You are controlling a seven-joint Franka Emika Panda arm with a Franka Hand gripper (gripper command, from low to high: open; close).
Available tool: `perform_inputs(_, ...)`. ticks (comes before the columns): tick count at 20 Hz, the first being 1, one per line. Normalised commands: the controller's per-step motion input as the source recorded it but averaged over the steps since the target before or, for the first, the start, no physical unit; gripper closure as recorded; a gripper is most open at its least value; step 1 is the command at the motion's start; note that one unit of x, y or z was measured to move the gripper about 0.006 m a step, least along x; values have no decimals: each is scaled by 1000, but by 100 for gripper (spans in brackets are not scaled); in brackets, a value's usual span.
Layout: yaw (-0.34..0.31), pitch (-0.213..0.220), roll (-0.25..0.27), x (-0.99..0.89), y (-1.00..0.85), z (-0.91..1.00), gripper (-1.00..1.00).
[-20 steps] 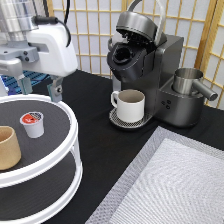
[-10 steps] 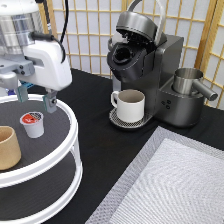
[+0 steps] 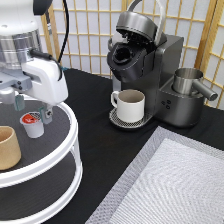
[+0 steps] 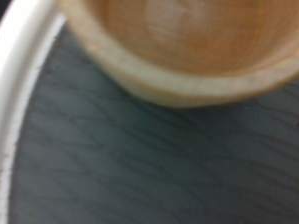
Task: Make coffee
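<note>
The coffee [image 3: 32,124], a small white pod with a red-orange foil top, stands on the upper shelf of a white-rimmed round stand [image 3: 62,152] at the exterior view's left. My gripper [image 3: 32,110] hangs open right over the pod, with one finger [image 3: 19,102] on each side of its top. The pod stays on the shelf. The dark coffee machine [image 3: 155,70] stands at the top centre with its lid raised and its pod chamber empty. A white handled mug [image 3: 131,105] sits on its drip plate. In the wrist view a tan cup [image 4: 198,55] shows at the top right.
The tan handleless cup [image 3: 9,147] stands on the same shelf, just toward the exterior view's bottom left of the pod. A steel pitcher [image 3: 189,82] sits beside the machine at the right. A grey woven mat [image 3: 170,185] covers the bottom right. A lattice screen stands behind.
My gripper has come down and toward the exterior view's left, from above the stand to straddling the pod. The pod, cup and mug have not moved.
</note>
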Motion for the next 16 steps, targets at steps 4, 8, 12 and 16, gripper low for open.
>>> perform_inputs(4,0,0,-2,-141,-17,-283,-100)
perform_inputs(8,1,0,-10,-27,17,-137,-100)
perform_inputs(12,0,0,-2,-106,0,-3,100)
perform_inputs(16,0,-1,-14,-45,0,31,100)
